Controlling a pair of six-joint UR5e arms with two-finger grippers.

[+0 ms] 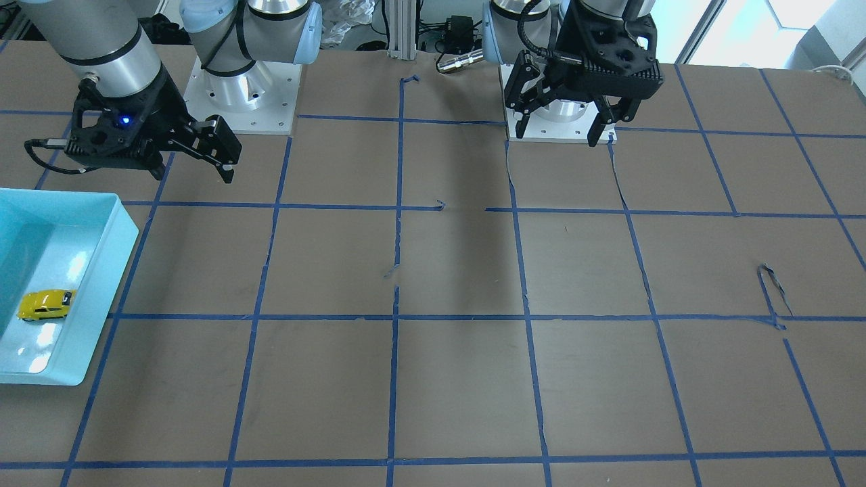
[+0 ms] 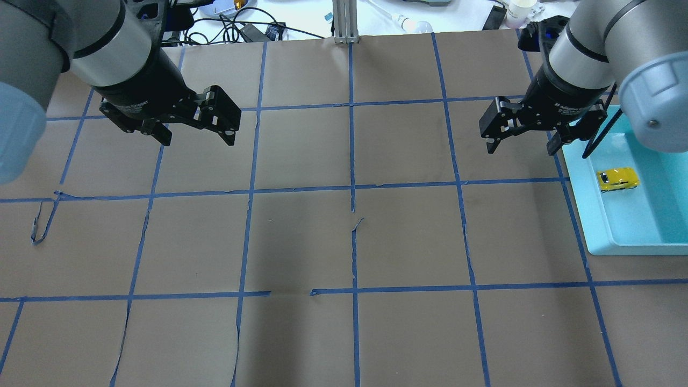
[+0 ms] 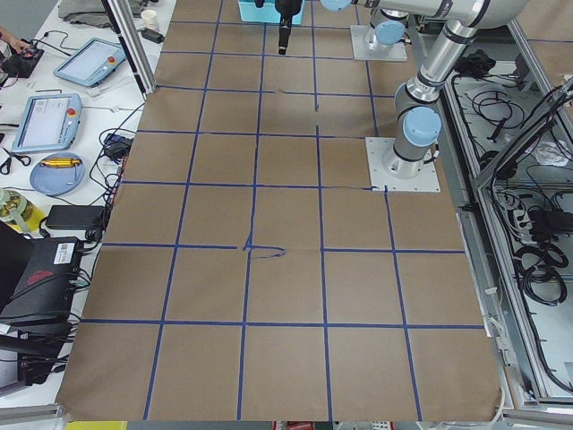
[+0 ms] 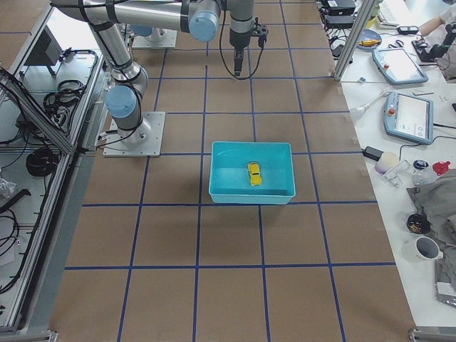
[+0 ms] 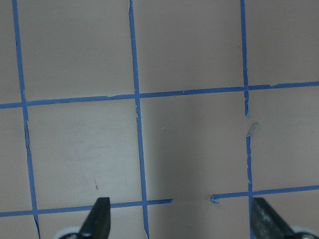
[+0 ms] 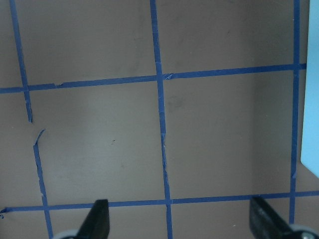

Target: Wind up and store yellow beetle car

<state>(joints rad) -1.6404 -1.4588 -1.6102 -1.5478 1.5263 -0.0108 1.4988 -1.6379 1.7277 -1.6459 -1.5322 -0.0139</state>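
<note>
The yellow beetle car lies on the floor of a light-blue bin. It also shows in the overhead view and the exterior right view. My right gripper hangs open and empty above the table, just beside the bin's inner wall. It shows in the front view too. My left gripper is open and empty above the table's other half, near its base. Both wrist views show wide-apart fingertips over bare paper.
The table is covered in brown paper with a blue tape grid. A sliver of the bin shows at the right wrist view's edge. Cables, pendants and clutter lie on side benches beyond the table.
</note>
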